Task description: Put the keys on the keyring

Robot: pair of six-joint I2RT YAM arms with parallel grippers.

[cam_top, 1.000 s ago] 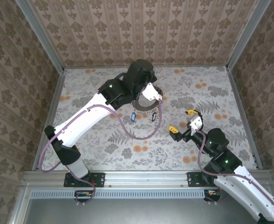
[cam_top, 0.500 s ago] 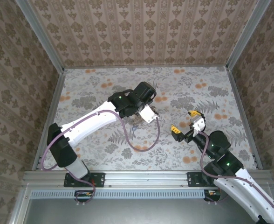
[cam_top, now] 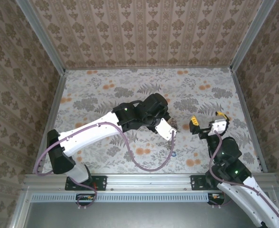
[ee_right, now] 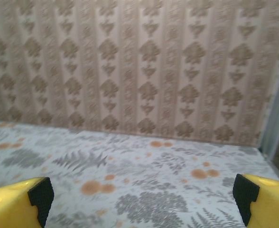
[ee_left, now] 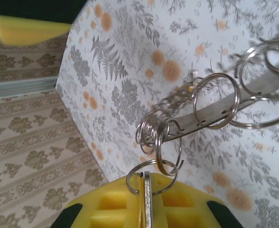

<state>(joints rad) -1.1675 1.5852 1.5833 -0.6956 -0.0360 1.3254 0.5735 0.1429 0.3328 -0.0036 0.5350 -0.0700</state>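
Floral-print counter (cam_top: 92, 85), wallpapered walls. Left gripper (ee_left: 144, 209) clamped tight on silvery looped metal keyring (ee_left: 210, 114), which is lifted and trails lengthwise away from it. Right gripper (cam_top: 207, 121) gapes wide, empty, near the ring's right.

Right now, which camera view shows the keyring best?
Left wrist view: the keyring hangs close, pinched in the left hand. From above, the left arm covers it; the right wrist camera faces the wall.

The keyring (ee_left: 201, 116), a silvery strip strung with split rings, hangs tilted, pinched in my left gripper (ee_left: 145, 192).
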